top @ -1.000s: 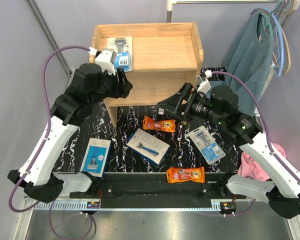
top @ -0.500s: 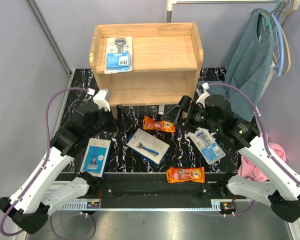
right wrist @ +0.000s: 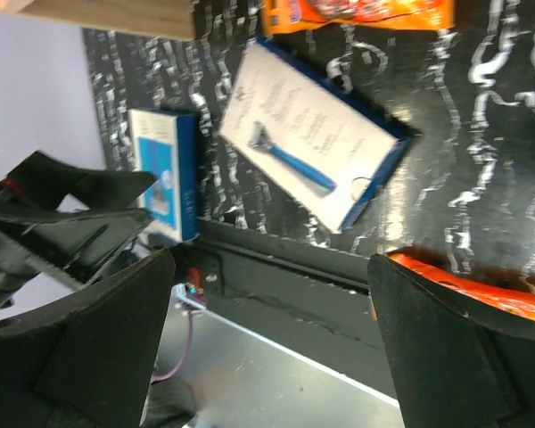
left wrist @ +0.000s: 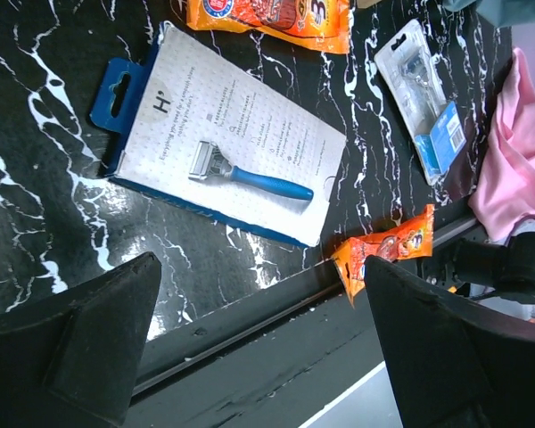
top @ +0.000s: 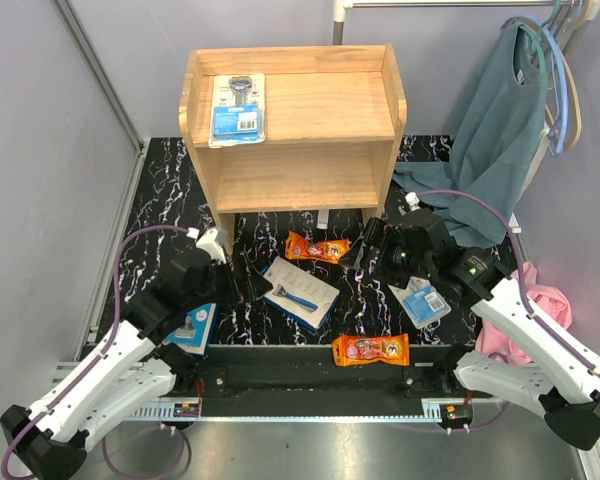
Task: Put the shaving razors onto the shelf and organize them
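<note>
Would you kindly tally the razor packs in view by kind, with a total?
Clear blister packs on blue cards: 2
White-and-blue flat boxes: 2
Total: 4

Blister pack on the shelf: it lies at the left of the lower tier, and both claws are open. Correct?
Not the lower tier. The blister pack lies at the left of the shelf's top tier, as the top external view shows. Both the left claw and the right claw are open.
</note>
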Controlling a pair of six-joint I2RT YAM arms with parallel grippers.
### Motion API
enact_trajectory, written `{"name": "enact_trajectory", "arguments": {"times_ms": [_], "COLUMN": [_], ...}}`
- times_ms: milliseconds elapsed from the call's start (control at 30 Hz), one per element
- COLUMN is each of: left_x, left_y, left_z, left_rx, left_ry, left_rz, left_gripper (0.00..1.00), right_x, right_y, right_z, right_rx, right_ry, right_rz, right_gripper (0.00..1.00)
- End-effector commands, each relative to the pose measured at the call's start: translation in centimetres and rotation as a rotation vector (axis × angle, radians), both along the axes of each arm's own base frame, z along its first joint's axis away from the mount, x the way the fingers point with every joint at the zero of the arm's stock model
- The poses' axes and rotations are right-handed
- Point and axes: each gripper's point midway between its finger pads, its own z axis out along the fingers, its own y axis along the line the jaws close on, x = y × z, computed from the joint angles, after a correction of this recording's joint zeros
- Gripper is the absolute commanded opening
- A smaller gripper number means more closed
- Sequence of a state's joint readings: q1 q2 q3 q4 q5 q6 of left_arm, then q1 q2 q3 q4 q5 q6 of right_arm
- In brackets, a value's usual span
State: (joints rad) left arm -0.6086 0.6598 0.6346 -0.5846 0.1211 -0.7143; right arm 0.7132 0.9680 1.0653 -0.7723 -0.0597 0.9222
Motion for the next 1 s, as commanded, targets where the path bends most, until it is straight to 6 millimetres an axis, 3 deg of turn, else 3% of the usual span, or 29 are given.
{"name": "enact_trajectory", "arguments": {"times_ms": [0, 367, 567, 833, 967], "left_x": [0.5, 0.1, -0.2, -0.5, -0.6], "left_y": [-1.2, -2.6, -3.0, -3.6, -3.9], "left_z": [1.0, -0.3, -1.1, -1.8, -2.0], "left_rx": [-0.084, -0.117, -0.124, -0.125, -0.130], "left_ry": [-0.029, 0.015, 0.033, 0.053, 0.057], "left_rz": [0.002, -0.015, -0.019, -0.033, -0.043], "left_gripper": [0.99, 0.99, 0.99, 0.99, 0.99], "right_x": [0.8, 3.0, 4.2, 6.6, 6.3], "right_y": [-2.5, -7.5, -8.7, -10.8, -11.6], "right_z": [-0.8, -3.9, -6.0, -8.7, -10.9], "right_rx": [-0.123, -0.490, -0.603, -0.532, -0.505], "right_ry": [-0.044, -0.029, 0.010, 0.079, 0.140], "right_rz": [-0.073, -0.186, -0.194, -0.161, -0.126], "right_gripper": [1.00, 0.98, 0.99, 1.00, 1.00]}}
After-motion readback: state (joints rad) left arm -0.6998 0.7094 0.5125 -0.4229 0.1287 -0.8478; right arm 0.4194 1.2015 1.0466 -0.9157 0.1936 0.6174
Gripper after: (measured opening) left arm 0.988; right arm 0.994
